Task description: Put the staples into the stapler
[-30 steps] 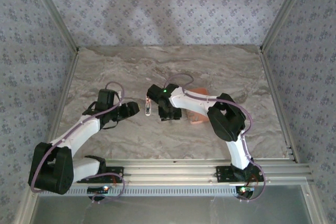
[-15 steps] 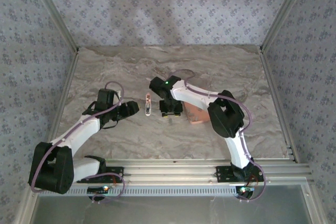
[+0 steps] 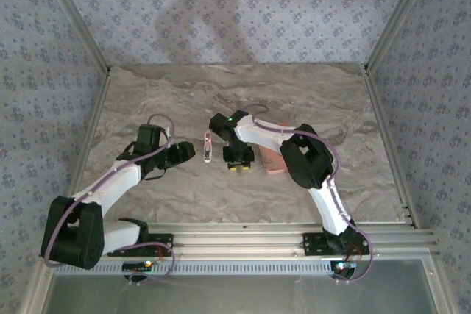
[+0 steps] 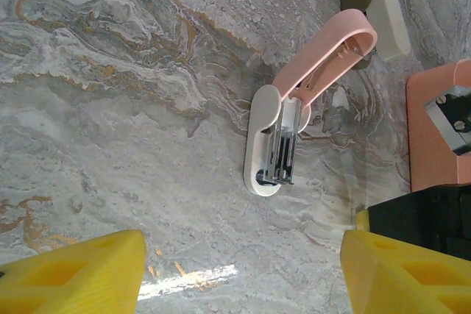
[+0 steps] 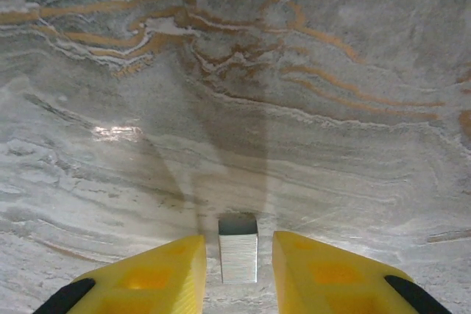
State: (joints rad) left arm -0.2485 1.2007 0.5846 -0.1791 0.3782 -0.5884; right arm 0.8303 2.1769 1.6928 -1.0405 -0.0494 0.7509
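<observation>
Staples [image 5: 238,259] are lying as a small grey block on the marble table [image 3: 147,101]. You are seeing them in the right wrist view, between the yellow fingers [image 5: 147,277] of your right gripper [image 5: 239,239]. That gripper is standing only narrowly parted, with a sliver of table showing on each side of the block, so it is not clamping anything in sight.

From above, you are looking at the right gripper [image 3: 239,168] hanging low, just right of and nearer than the stapler [image 3: 207,147]. The salmon-orange tray [image 3: 276,161] is lying on its far right side, partly under the arm. Your left gripper [image 3: 185,154] is waiting just left of the stapler, apart from it.

The left wrist view is giving you what the overhead cannot. The stapler [image 4: 268,145] is lying open, its pink lid swung up and away, its metal rail bared on the white base. Your left gripper [image 4: 243,244] is spread wide and holding nothing. The tray [image 4: 434,145] is sitting to the right there, with the black body of the other gripper beside it.
</observation>
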